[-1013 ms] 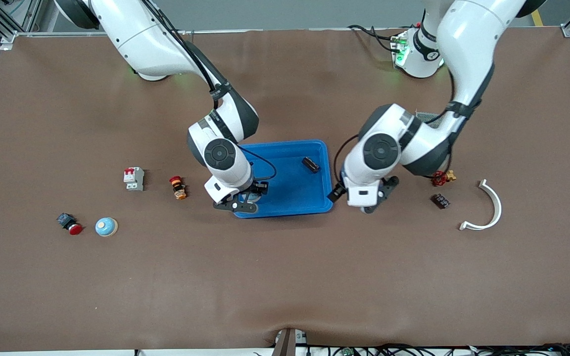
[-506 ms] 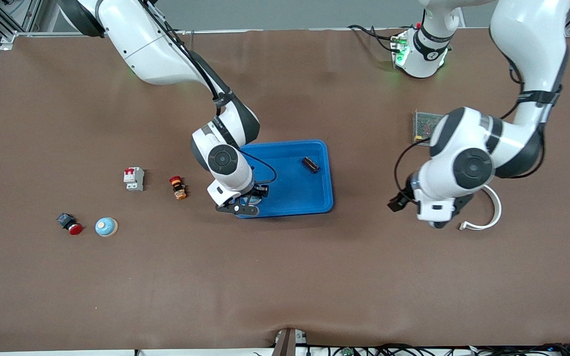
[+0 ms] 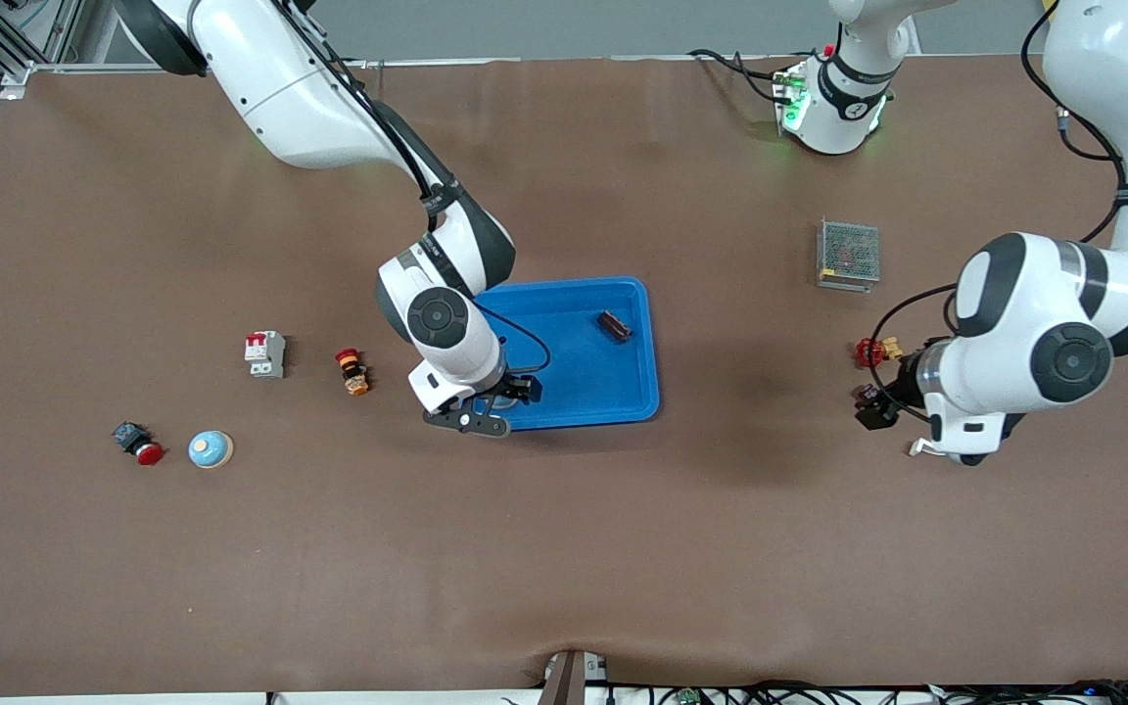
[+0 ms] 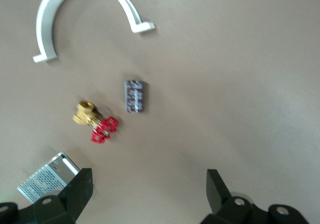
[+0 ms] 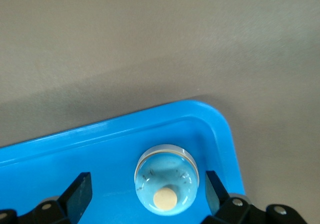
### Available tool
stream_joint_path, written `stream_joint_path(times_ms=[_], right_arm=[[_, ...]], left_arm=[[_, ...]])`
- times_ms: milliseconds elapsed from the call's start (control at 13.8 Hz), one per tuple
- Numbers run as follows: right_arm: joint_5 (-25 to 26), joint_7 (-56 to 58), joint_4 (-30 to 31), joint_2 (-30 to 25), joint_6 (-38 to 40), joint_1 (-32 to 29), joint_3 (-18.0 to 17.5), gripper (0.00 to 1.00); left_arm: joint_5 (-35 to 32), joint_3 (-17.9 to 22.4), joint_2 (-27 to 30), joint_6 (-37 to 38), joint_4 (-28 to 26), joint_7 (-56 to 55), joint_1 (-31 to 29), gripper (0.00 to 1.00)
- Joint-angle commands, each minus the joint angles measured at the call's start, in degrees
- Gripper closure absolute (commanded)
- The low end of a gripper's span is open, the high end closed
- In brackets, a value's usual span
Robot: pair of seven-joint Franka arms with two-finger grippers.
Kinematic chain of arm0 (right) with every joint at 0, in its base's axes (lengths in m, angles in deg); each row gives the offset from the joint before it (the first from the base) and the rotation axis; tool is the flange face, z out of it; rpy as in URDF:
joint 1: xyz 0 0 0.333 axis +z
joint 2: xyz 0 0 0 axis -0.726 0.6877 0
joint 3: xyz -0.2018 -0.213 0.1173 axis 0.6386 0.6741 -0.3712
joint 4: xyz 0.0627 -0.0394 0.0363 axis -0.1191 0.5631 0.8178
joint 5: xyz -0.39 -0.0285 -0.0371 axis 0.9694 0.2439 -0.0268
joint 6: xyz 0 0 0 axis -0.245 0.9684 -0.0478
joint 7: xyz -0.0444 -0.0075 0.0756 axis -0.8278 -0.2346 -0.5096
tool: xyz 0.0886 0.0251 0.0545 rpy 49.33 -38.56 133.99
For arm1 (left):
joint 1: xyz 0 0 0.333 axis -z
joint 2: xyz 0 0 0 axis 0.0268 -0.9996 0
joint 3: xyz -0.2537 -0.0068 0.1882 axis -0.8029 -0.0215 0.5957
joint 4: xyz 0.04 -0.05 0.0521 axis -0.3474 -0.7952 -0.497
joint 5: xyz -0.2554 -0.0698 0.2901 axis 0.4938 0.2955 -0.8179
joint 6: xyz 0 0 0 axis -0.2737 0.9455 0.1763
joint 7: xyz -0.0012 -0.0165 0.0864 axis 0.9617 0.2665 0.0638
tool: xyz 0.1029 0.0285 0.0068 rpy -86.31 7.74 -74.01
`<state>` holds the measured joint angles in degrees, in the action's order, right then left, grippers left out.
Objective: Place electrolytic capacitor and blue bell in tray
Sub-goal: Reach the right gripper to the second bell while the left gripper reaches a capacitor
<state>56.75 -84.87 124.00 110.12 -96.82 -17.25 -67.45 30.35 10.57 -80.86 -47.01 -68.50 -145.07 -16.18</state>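
Blue bell (image 5: pixel 166 178): now set down in the corner of the tray (image 3: pixel 623 397) nearest the right arm's end, right gripper (image 5: pixel 145 189) spread wide around it, capacitor (image 3: pixel 614 326) lying in the tray too; left gripper (image 4: pixel 147 189), open and empty, has swung away over the loose parts at its own end, so both items look delivered.

Left gripper (image 3: pixel 956 452) withdrew — right gripper (image 3: pixel 486 406) released.
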Motion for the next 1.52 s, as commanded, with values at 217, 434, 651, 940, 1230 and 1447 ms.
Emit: stream_joint_path(times_ms=[217,434,651,940,1230,1447], right_arm=[[0.8,5.2,-5.9,-1.7,9.9,-4.8,-0.3,0.0],[0.9,12.1,-4.7,-2.8,12.0,-11.8,-0.3,0.0],[1.5,22.6,-2.5,-4.0,12.1,-19.8,-0.2,0.0],[3.1,31.0,3.2,-7.4,10.8,-28.2,-0.2,0.0],[7.7,35.4,9.9,-8.7,2.6,-33.7,-0.3,0.0],[7.7,41.5,13.6,-8.3,-3.9,-38.2,-0.2,0.0]], left_arm=[[-4.3,-0.4,-3.7,-4.3,-1.0,-0.1,-3.2,0.0],[-6.0,-0.4,-5.5,-8.7,-3.0,-0.1,-4.9,0.0],[-6.7,-0.4,-8.6,-13.6,-4.7,-0.1,-7.3,0.0],[-6.8,-0.4,-9.8,-14.9,-7.1,-0.2,-7.4,0.14],[-6.8,-0.4,-9.5,-19.8,-12.0,-0.2,-7.5,0.26],[-6.8,-0.4,-9.5,-20.0,-12.4,-0.3,-7.8,0.63]])
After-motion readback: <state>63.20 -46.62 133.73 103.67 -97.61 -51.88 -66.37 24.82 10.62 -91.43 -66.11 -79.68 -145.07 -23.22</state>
